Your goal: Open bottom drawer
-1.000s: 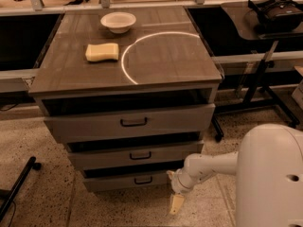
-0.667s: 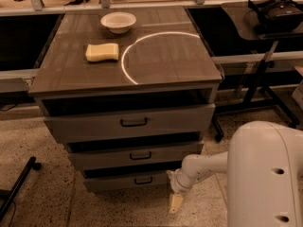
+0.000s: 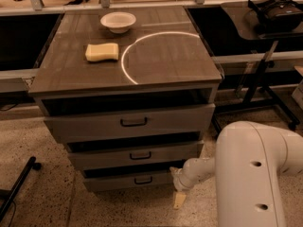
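The cabinet has three grey-brown drawers. The bottom drawer (image 3: pixel 118 181) is the lowest and shallowest front, with a small black bar handle (image 3: pixel 143 179) at its centre. A dark gap shows above it. My gripper (image 3: pixel 179 198) hangs low near the floor, just off the right end of the bottom drawer's front and to the right of the handle. It holds nothing that I can see. My white arm (image 3: pixel 255 174) fills the lower right of the view.
The middle drawer (image 3: pixel 137 156) and the top drawer (image 3: pixel 130 123) sit above. On the cabinet top lie a yellow sponge (image 3: pixel 102 52) and a white bowl (image 3: pixel 118 21). A black stand (image 3: pixel 265 74) is at the right, a black bar (image 3: pixel 16 188) on the floor at the left.
The thick white arm link has swung further into view at the lower right. The gripper has stayed by the right end of the bottom drawer. The drawers have not moved.
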